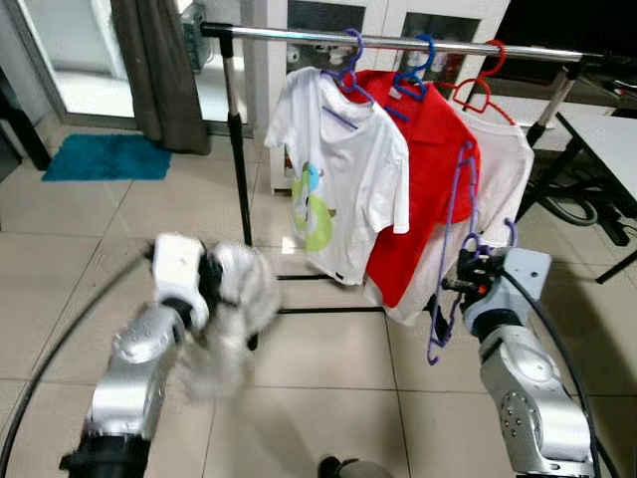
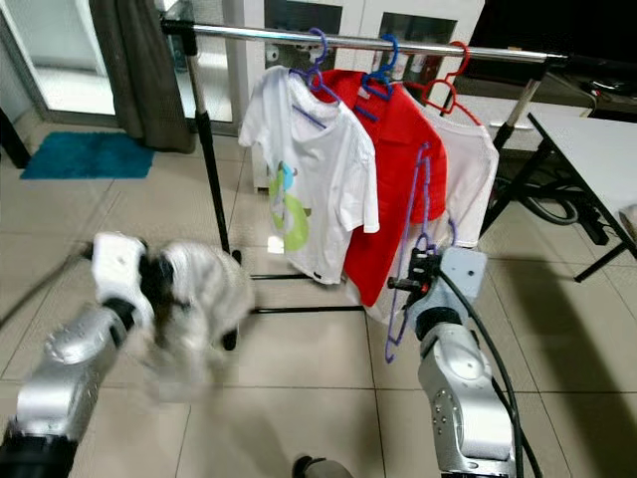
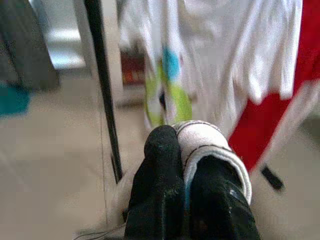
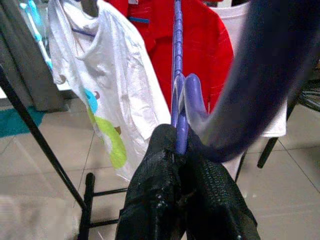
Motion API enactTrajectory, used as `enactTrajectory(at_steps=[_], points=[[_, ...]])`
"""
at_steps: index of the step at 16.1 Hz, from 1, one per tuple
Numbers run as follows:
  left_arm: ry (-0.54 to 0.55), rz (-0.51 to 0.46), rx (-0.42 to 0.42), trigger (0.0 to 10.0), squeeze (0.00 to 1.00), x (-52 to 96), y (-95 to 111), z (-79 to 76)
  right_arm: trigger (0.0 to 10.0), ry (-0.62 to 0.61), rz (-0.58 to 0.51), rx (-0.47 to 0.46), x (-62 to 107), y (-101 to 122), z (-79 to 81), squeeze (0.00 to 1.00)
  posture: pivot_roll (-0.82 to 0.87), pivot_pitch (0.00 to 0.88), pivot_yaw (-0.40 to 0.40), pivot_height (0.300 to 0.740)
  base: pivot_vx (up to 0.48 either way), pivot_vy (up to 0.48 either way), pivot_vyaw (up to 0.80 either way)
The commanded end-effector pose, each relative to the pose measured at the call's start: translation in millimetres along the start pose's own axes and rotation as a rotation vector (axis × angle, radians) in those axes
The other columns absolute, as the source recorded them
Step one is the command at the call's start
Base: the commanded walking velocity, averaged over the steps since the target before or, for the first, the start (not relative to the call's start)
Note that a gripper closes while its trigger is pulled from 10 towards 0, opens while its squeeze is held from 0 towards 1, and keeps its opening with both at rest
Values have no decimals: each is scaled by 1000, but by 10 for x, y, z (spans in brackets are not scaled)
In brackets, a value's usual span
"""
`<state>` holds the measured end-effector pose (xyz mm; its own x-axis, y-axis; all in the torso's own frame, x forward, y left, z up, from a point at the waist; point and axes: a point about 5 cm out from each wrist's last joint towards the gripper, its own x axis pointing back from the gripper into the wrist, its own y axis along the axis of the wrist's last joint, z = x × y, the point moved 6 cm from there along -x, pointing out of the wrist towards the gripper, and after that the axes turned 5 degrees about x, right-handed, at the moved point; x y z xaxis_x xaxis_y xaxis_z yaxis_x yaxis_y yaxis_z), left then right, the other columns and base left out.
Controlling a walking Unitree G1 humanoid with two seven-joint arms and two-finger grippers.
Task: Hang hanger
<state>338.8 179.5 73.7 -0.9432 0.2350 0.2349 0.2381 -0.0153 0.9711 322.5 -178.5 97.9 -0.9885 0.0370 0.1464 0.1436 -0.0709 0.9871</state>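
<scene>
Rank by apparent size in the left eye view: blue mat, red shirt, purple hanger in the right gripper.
1. Red shirt
2. Blue mat, though it lies farther away, so this is unsure
3. Purple hanger, thin, in the right gripper

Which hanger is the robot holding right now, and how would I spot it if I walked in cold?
Find the clothes rack with three T-shirts hanging from its bar. In front of the red T-shirt, the right gripper is shut on the purple hanger. Unlike the hangers hooked on the bar, it is bare, carries no shirt, and hangs below the bar.
</scene>
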Motion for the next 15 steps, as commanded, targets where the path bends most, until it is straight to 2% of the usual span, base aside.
enactTrajectory(at_steps=[1, 2, 5, 8, 11, 12, 13, 15], points=[[-52, -11, -14, 10000, 0, -20, 71, -156, 10000, -5, 54, 15, 34, -111, -62, 0, -146, 0, -56, 740, 0, 0, -756], [-86, -18, -15, 10000, 0, 10, 76, -221, 10000, -19, 75, -5, 62, -165, -85, 0, -146, 0, -59, 740, 0, 0, -769], [-59, 2, -21, 10000, 0, -7, 17, -173, 10000, -28, 84, 9, 29, -181, -84, 0, -151, 0, -64, 740, 0, 0, -773], [-92, -1, -34, 10000, 0, -35, 69, -284, 10000, -47, 74, 39, -12, -121, -170, 0, -149, 0, -60, 740, 0, 0, -773], [-31, 11, -27, 10000, 0, -37, 6, -176, 10000, -46, 79, 4, 23, -139, -157, 0, -156, 0, -65, 740, 0, 0, -779], [-37, -8, -16, 10000, 0, -79, 72, -213, 10000, -15, 80, 13, 14, -117, -104, 0, -159, 0, -65, 740, 0, 0, -788], [-51, -14, -20, 10000, 0, -109, 104, -261, 10000, -24, 84, 58, -6, -103, -128, 0, -158, 0, -56, 740, 0, 0, -781], [-92, -5, -43, 10000, 0, -89, 90, -355, 10000, -55, 90, 36, -5, -101, -198, 0, -155, 0, -58, 740, 0, 0, -756]])
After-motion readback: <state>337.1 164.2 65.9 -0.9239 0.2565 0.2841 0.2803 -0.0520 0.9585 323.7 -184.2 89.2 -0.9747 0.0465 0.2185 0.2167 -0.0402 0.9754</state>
